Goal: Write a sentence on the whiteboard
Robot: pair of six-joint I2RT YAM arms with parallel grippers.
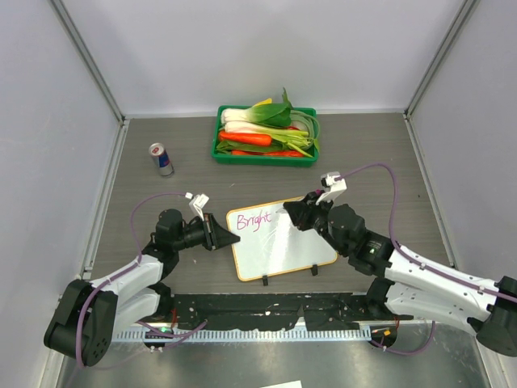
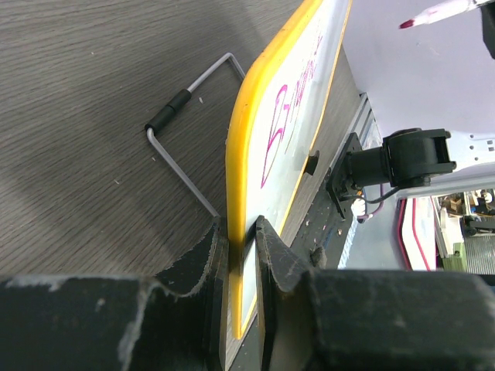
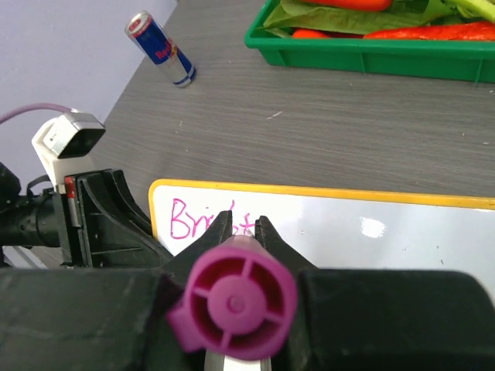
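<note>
The whiteboard lies near the table's middle, with a yellow-orange rim and two black clips on its near edge. One purple word, "Bright", stands at its top left. My left gripper is shut on the board's left edge; in the left wrist view the fingers pinch the rim. My right gripper is shut on a purple marker, whose cap end fills the right wrist view. The jaws hover at the end of the word on the board. The marker tip looks slightly off the surface.
A green tray of vegetables stands at the back centre, also seen in the right wrist view. A drink can stands at the back left. A wire stand lies on the table behind the board.
</note>
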